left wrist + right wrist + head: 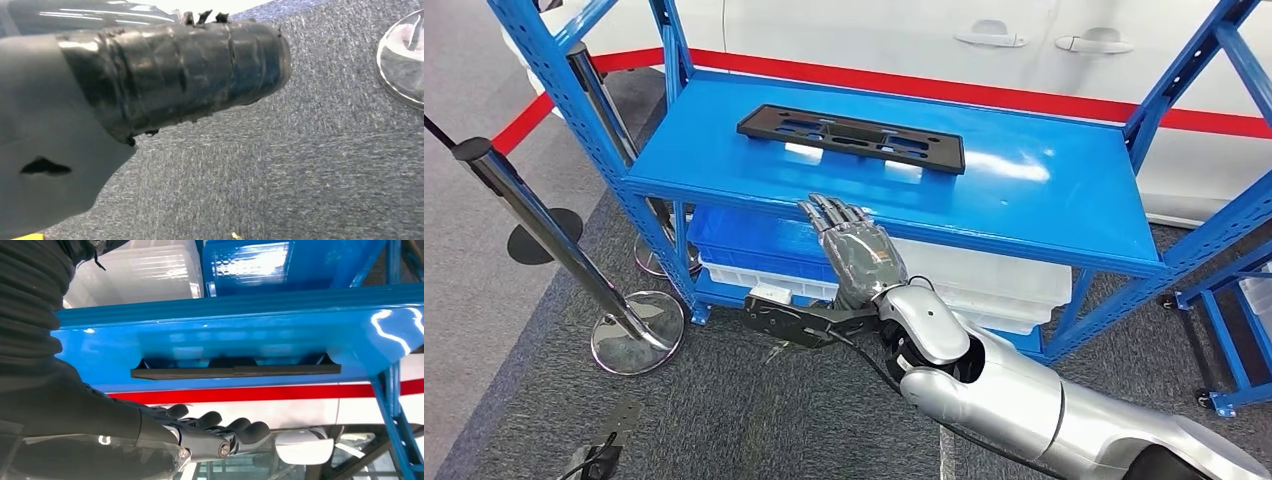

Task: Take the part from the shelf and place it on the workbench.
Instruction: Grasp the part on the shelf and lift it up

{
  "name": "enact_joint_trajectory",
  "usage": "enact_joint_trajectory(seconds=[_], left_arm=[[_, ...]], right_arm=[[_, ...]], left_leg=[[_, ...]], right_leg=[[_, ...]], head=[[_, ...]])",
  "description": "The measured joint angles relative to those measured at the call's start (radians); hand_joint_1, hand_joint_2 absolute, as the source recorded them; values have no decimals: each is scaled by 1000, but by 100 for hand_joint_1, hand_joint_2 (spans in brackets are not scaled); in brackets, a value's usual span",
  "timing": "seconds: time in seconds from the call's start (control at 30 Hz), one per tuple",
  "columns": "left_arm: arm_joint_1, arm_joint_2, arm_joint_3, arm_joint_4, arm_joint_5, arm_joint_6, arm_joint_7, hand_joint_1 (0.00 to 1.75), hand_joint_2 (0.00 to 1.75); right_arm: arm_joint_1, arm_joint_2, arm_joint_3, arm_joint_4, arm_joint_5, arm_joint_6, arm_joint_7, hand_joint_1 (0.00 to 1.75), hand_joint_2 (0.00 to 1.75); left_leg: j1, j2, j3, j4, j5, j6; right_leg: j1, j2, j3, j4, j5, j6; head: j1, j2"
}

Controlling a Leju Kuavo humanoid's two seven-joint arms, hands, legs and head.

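The part (852, 138) lies flat on the blue shelf (1044, 200), at 12 o'clock from the right hand (856, 252); this hand is empty with straight fingers, near the shelf's front edge; I would reach forward, then grip the part's near long edge

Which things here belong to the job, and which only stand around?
Job: flat black plastic part with cut-outs; blue metal shelf; right hand, open, holding nothing.
Around: white plastic bins; chrome barrier post; white car.
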Motion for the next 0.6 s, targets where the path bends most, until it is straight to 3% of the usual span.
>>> enact_joint_trajectory(seconds=[0.07,0.13,0.2,0.3,0.37,0.43,0.47,0.5,0.53,0.6], left_arm=[[0,-1,0,1,-4,0,-5,0,0],[-1,-3,0,2,-8,0,-7,0,0],[-1,-4,0,3,-10,-1,-7,0,0],[-2,-5,1,5,-16,-5,-6,0,0],[-4,-5,1,6,-20,-8,-4,0,0],[-4,-5,1,6,-23,-10,-2,0,0],[-2,-5,1,6,-24,-10,-2,0,0],[0,-5,1,6,-25,-10,-1,0,0],[1,-5,1,6,-26,-11,-1,0,0],[0,-5,1,7,-29,-11,-1,0,0]], right_arm=[[-3,1,0,1,7,5,0,0,175],[-9,4,0,1,15,8,0,0,175],[-12,7,0,2,22,8,0,0,175],[-15,15,0,2,36,7,-6,0,175],[-19,23,0,4,49,5,-15,0,175],[-20,32,2,7,60,5,-20,0,175],[-19,35,4,10,64,6,-21,0,175],[-19,39,6,12,68,7,-23,0,175],[-19,43,7,14,71,8,-26,0,175],[-20,52,8,17,78,10,-32,0,175]], left_leg=[[-2,-2,17,-1,-12,0],[-3,-4,26,-3,-23,-5],[-4,-3,29,-8,-29,-12],[-4,-1,33,1,-48,-26],[-3,0,-13,95,-90,-32],[-2,0,-93,225,-123,-39],[-1,0,-123,258,-118,-42],[1,1,-137,256,-93,-46],[3,1,-131,214,-51,-49],[4,2,-87,85,34,-55]], right_leg=[[12,0,38,-134,93,-19],[23,0,88,-249,136,-35],[27,0,106,-281,130,-40],[18,1,128,-308,127,-42],[13,0,149,-321,123,-45],[13,0,161,-322,113,-47],[12,1,167,-321,106,-47],[11,2,174,-318,98,-45],[9,3,183,-313,88,-43],[7,4,198,-300,65,-33]], head=[[0,0],[0,0],[-1,0],[-2,0],[-3,0],[-4,0],[-4,0],[-3,0],[-3,0],[-4,0]])
